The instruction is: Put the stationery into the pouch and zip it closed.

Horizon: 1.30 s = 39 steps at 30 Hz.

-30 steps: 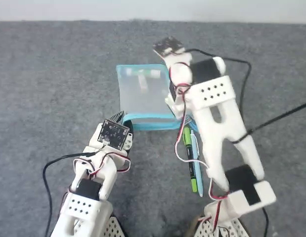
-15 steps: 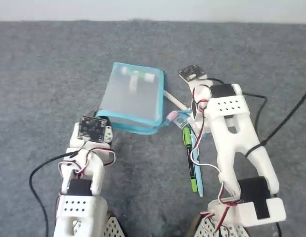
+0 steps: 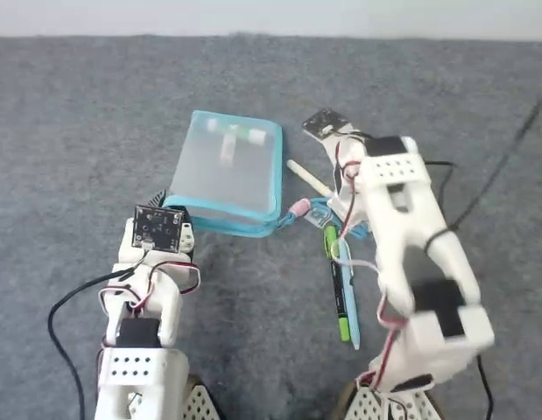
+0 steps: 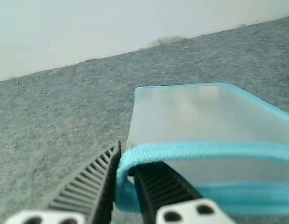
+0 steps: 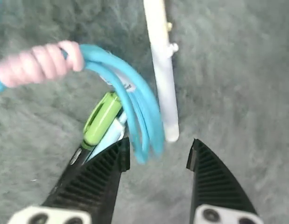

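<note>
A translucent pouch [image 3: 228, 171] with teal trim lies flat on the grey carpet. My left gripper [image 3: 172, 213] is shut on its near left corner; the teal edge [image 4: 181, 151] sits clamped between the fingers [image 4: 156, 186]. A pink zip pull [image 3: 299, 208] with a teal cord loop [image 5: 135, 100] hangs off the pouch's right corner. My right gripper [image 5: 156, 154] stands open just above the loop and the end of a white pen [image 5: 160, 60]. A green pen [image 3: 339, 289] and a blue pen [image 3: 350, 302] lie side by side under the right arm.
Grey carpet [image 3: 87, 114] [image 3: 69, 302] spreads around the pouch, with a pale wall along its far edge [image 4: 88, 28]. Cables trail from both arms. The white pen [image 3: 307, 178] lies slanted between the pouch and the right arm.
The left arm moved left and dragged the pouch's corner with it, turning the pouch. The right gripper drew back from the pouch and now hovers by the zip pull and pens.
</note>
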Tool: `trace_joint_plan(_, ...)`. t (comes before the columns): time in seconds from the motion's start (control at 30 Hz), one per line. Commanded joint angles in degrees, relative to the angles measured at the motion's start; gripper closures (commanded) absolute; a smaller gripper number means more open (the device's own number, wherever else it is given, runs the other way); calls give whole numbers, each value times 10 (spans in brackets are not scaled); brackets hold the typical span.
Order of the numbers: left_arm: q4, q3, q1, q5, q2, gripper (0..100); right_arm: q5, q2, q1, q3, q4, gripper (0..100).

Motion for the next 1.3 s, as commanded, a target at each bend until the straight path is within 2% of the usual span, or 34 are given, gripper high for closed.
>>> trace_joint_plan(0.0, -18, -18, 5, -1, 3, 988, 34, 47, 15, -72, -8, 790)
trace_joint_plan(0.17, -19, -18, 6, -1, 3, 988, 36, 98, 22, -89, -12, 791)
trace_joint_plan(0.33, -20, -18, 6, -1, 3, 988, 33, 128, 46, -92, -15, 902)
trace_joint_plan(0.47, -20, -18, 6, -1, 3, 988, 30, 143, 64, -91, -29, 923)
trace_joint_plan(0.63, -20, -18, 6, -1, 3, 988, -25, 138, 86, -98, -29, 924)
trace_joint_plan(0.77, -20, -14, 6, -1, 3, 988, -91, 112, 124, -105, -23, 991)
trace_joint_plan(0.87, -20, -14, 7, -1, 3, 988, -111, 101, 150, -104, -1, 965)
trace_joint_plan(1.1, -20, -13, 25, -2, 3, 988, -115, 96, 153, -102, 57, 811)
trace_joint_plan(1.27, -20, -13, 26, -2, 3, 988, -116, 72, 158, -116, 66, 808)
